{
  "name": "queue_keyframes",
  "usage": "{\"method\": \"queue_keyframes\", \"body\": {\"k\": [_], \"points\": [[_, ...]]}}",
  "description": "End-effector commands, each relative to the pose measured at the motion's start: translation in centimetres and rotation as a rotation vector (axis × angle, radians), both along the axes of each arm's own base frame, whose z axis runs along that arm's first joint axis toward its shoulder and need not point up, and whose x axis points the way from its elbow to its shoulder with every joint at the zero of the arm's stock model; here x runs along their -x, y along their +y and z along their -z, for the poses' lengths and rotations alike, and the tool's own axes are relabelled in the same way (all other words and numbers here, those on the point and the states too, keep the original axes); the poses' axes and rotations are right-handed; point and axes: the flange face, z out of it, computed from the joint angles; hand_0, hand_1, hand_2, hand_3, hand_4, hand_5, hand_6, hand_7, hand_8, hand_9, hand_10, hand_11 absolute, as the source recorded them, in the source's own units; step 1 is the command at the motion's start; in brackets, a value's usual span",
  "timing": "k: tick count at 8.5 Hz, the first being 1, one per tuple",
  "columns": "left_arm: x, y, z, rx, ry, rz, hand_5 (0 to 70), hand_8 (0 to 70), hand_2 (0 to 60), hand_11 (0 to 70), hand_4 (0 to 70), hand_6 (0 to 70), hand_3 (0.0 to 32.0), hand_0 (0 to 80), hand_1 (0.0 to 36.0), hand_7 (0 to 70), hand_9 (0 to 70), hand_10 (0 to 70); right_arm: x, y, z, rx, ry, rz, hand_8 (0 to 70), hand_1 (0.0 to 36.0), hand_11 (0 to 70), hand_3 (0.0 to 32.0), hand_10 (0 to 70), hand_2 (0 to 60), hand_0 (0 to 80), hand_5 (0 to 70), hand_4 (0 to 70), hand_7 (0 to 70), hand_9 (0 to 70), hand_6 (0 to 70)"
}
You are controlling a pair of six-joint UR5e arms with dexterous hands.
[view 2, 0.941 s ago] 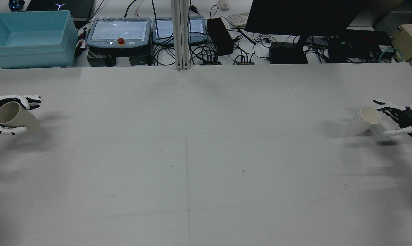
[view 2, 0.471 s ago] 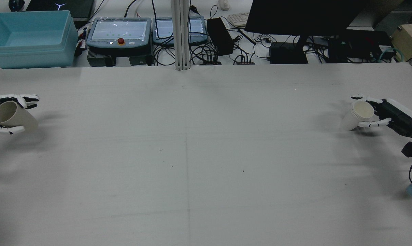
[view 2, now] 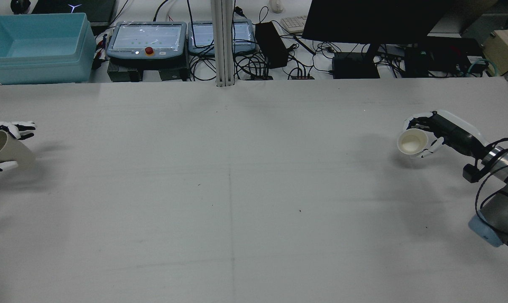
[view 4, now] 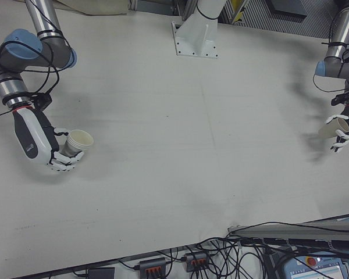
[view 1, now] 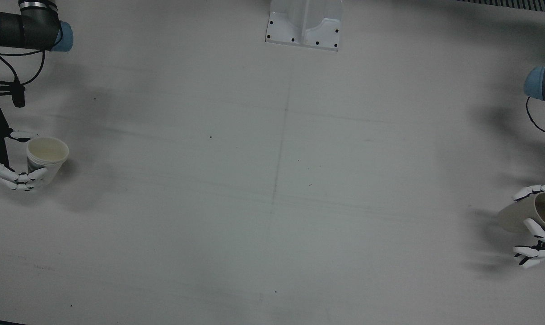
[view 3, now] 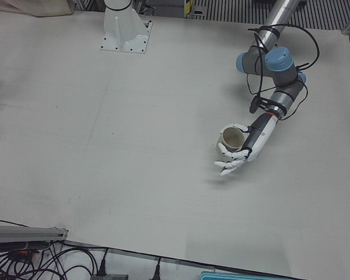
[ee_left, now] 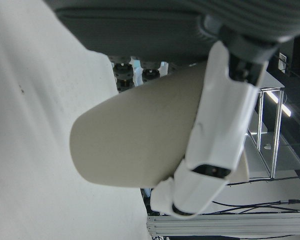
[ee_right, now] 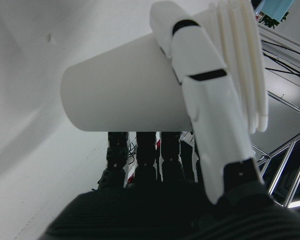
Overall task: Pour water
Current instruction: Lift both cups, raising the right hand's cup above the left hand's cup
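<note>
The right hand (view 2: 428, 134) has carried its white cup stack (view 2: 411, 143) inward; the left hand (view 2: 3, 145), partly cropped, grips the beige cup (view 2: 3, 150).

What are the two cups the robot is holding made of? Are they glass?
Not glass, they look like paper. The beige cup in the left hand is opaque and matte, with no shine. The white cup in the right hand is matte too, and the right hand view shows several thin stacked rims, so it seems to be a few paper cups nested together.
</note>
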Motion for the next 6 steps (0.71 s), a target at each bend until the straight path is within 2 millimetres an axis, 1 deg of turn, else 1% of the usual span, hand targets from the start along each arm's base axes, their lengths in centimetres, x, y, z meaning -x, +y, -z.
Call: {"method": "queue_keyframes", "body": {"k": [1,2,3,4,6], "points": [[1.0,1.4,2.5,-0.008,0.004,-0.007,70.0,14.3,60.0,17.9,70.0,29.3,0.0,80.0,36.0,26.1,13.3,10.2,-0.9,0.3,10.1,-0.056,-0.077,-0.027,28.0,36.0,46.3,0.0,29.1,60.0,80.0,57.0,40.9,59.8,40.3,40.3],[0.9,1.4,4.7,-0.017,0.007,-0.013,70.0,14.3,60.0,17.1,70.0,30.3,0.0,80.0,36.0,26.1,13.0,9.7,-1.4,0.5,12.6,-0.010,-0.156,-0.083,27.8,36.0,45.9,0.0,28.8,60.0,80.0,55.6,42.8,58.2,39.6,40.7],[0.7,1.3,7.7,-0.021,0.013,-0.018,70.0,14.2,60.0,15.6,70.0,31.2,0.0,80.0,36.0,26.0,12.5,8.7,-1.6,0.5,15.0,0.001,-0.228,-0.100,27.5,36.0,44.7,0.0,28.0,60.0,80.0,55.3,45.9,57.5,38.8,41.3],[-0.2,0.5,10.7,-0.033,0.019,-0.030,70.0,14.3,60.0,14.8,70.0,32.3,0.0,80.0,36.0,26.0,12.2,8.2,-1.9,0.4,18.2,-0.010,-0.256,-0.127,28.0,36.0,44.0,0.0,27.5,60.0,80.0,58.2,52.4,60.2,39.4,43.9],[-4.2,-3.3,18.3,-0.070,0.005,-0.139,70.0,14.5,60.0,13.7,70.0,32.8,0.0,80.0,36.0,25.8,12.0,7.4,-2.6,-0.6,25.8,0.004,-0.354,-0.221,29.1,36.0,44.8,0.0,28.3,60.0,80.0,61.6,60.3,62.3,40.3,46.5]]}}
